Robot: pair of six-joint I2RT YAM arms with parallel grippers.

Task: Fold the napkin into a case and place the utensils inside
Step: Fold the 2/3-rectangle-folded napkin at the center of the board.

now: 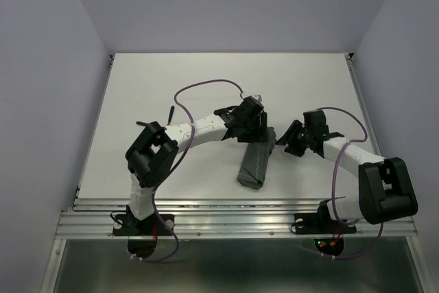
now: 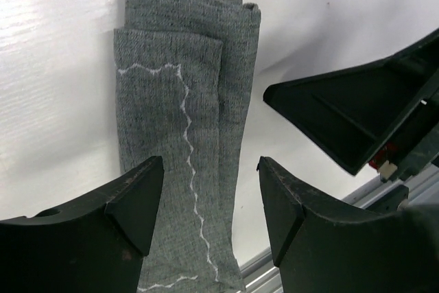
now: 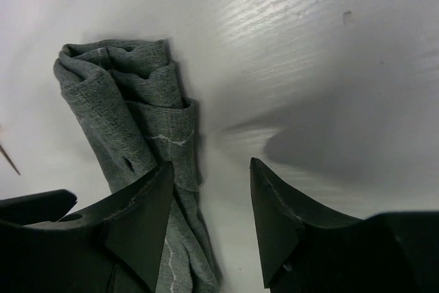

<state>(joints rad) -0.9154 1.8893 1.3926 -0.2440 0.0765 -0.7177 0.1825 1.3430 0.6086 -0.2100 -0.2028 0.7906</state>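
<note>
The napkin (image 1: 256, 162) lies on the white table (image 1: 171, 80), toward 4 o'clock from the table's middle in the top view, folded into a narrow strip whose long axis runs from about 12 o'clock down to 6 o'clock. The left gripper (image 1: 256, 128) hangs over the strip's 12 o'clock end with its jaws spread apart and nothing clamped; from its wrist the cloth lies flat below the gap, the light zigzag stitching running down between the two fingers. The right gripper (image 1: 293, 141) sits just beside the napkin at its 2 o'clock, jaws likewise apart and empty. In its wrist view the strip's rumpled, layered end lies toward 10 o'clock and the cloth passes under the finger on the 7 o'clock side, while the gap itself shows bare table
</note>
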